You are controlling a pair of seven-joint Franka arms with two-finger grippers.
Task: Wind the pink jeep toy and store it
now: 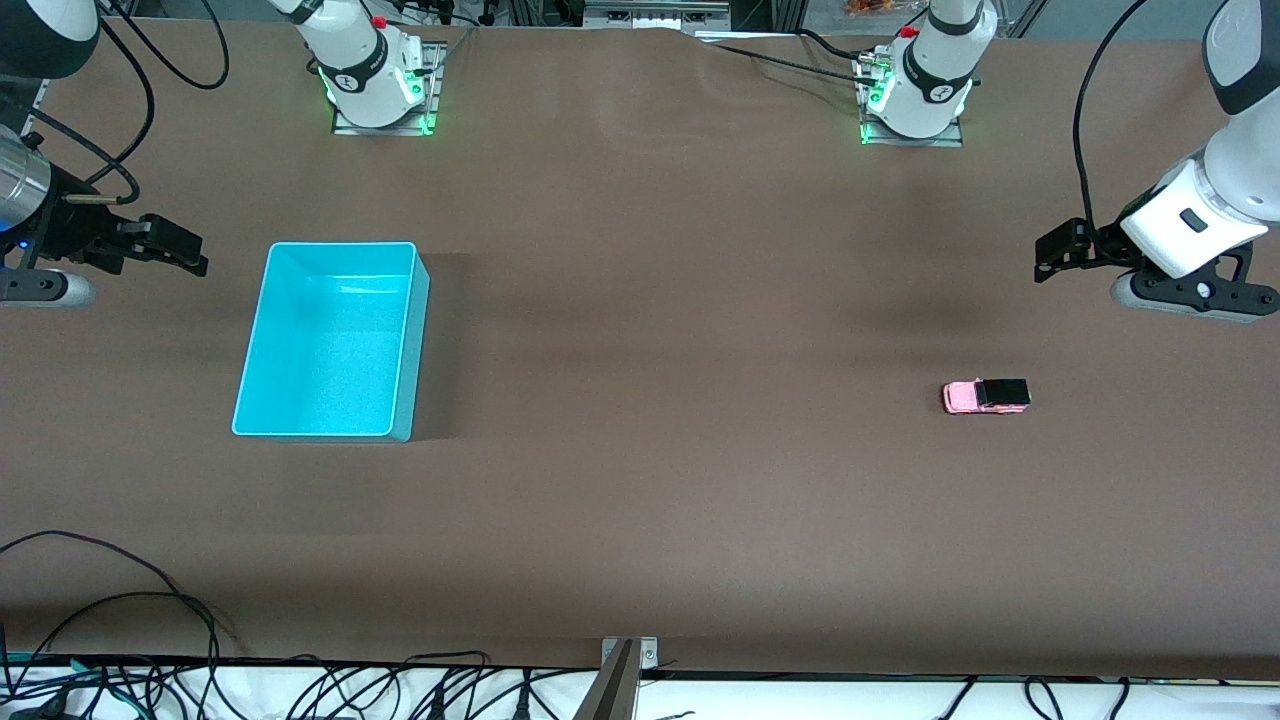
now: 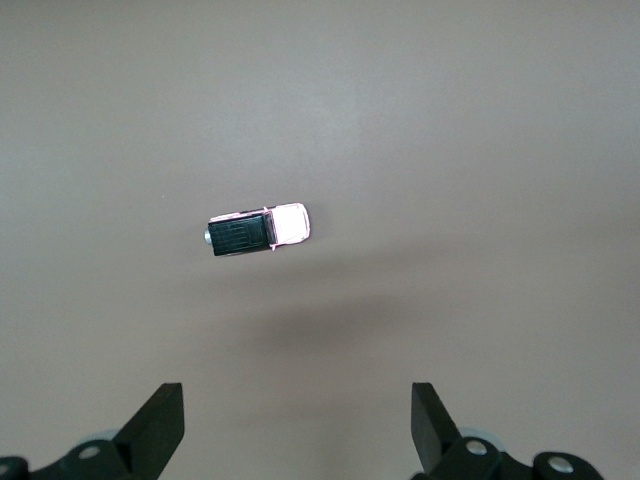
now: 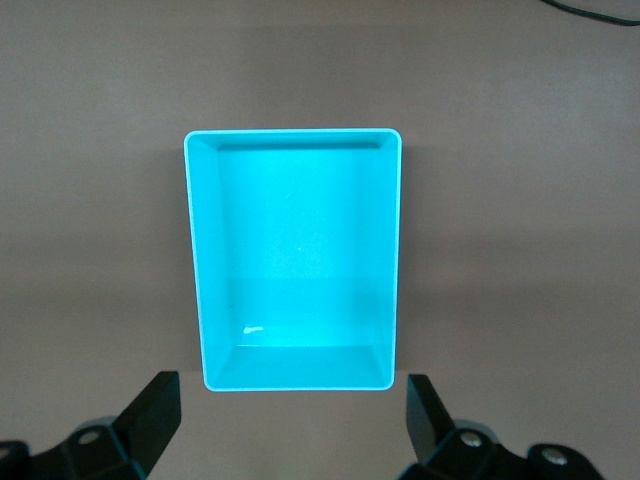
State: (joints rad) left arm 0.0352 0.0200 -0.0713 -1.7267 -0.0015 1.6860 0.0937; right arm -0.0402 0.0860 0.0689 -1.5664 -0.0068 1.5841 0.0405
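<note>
Position of task item: the pink jeep toy (image 1: 986,396) stands on its wheels on the bare tabletop (image 1: 680,450), toward the left arm's end, well apart from the turquoise bin (image 1: 330,340), which sits empty toward the right arm's end.

Left pincer (image 1: 1047,258): raised over the tabletop at its own end, fingers spread wide, holding nothing. The left wrist view shows the jeep (image 2: 258,231) lying ahead of the two fingertips (image 2: 160,420), not between them.

Right pincer (image 1: 190,255): raised beside the bin, wide apart, empty. This arm waits. Its wrist view looks straight down into the bin (image 3: 295,260), which holds nothing.

Step in hand, as judged: first approach and grasp of the jeep by the left arm. Recommendations: centre the fingers over the body, turning the wrist so the pads close across the narrow flanks and not along the length; descend until the tips are just above the tabletop; close gently, since so small and light a toy may skid or tip. Keep the wheels free, as winding presumably needs them to roll.

Markings: no legible brand, label or writing on the jeep or bin.
</note>
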